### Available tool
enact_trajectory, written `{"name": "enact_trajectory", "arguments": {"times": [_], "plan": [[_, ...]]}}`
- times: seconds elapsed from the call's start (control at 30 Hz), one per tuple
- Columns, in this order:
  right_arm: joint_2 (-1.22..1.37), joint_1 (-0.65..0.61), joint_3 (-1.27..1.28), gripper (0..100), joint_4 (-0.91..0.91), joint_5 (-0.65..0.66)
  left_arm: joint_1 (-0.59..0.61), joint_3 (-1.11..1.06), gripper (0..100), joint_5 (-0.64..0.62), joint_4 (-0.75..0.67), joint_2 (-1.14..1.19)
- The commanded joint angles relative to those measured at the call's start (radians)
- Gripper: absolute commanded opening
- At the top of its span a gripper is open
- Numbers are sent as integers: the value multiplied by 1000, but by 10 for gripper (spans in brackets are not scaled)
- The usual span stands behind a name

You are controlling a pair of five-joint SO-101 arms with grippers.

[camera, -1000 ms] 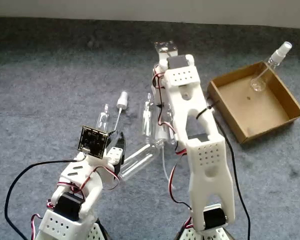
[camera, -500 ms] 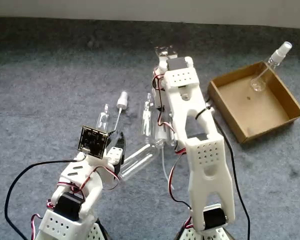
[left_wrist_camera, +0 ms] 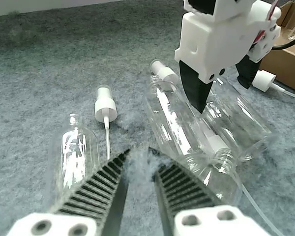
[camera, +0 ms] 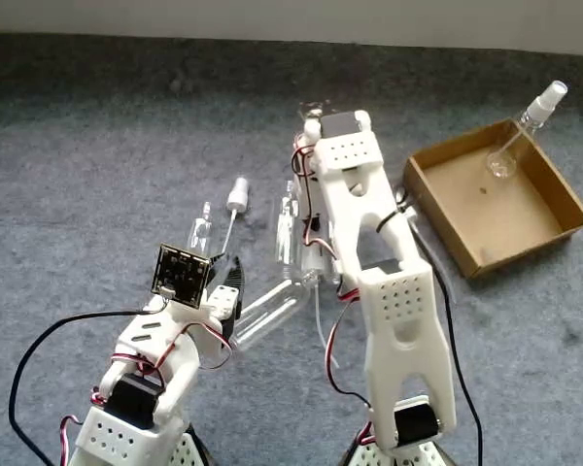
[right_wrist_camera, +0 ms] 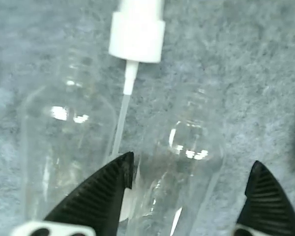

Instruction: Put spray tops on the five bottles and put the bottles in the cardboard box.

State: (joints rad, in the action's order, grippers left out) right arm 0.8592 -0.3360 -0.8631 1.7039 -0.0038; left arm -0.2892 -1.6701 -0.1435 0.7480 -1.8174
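Right gripper (right_wrist_camera: 191,162) spread wide astride a clear, round plastic bottle (right_wrist_camera: 194,130).
Light, slick, probably squashy: grip mid-body, gently. Left gripper (left_wrist_camera: 138,153) stands parted, empty.

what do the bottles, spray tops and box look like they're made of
Bottles: clear and glossy, likely plastic, maybe glass; carpet shows through, bright glints. Spray tops: opaque white plastic by the look, smooth moulded shape. Box: brown cardboard, matt, thin folded walls.

Soft, diffuse light, moderately bright; faint shadows on table (camera: 97,146); sharp white glints on clear bottles (left_wrist_camera: 172,118).
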Motion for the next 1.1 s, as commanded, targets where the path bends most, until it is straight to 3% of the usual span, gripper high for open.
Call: {"name": "enact_trajectory", "arguments": {"times": [0.0,0.4,0.63,1.07], "plan": [[-21,-10,-58,321,-2,-5,-18,-10,7,9,-18,-12],[-21,-7,-50,320,-62,-5,-18,-10,7,9,-18,-12],[-21,-7,-47,220,-56,-5,-18,-10,7,9,-17,-12],[-22,-10,-50,217,7,14,-18,-12,7,9,-17,-12]]}}
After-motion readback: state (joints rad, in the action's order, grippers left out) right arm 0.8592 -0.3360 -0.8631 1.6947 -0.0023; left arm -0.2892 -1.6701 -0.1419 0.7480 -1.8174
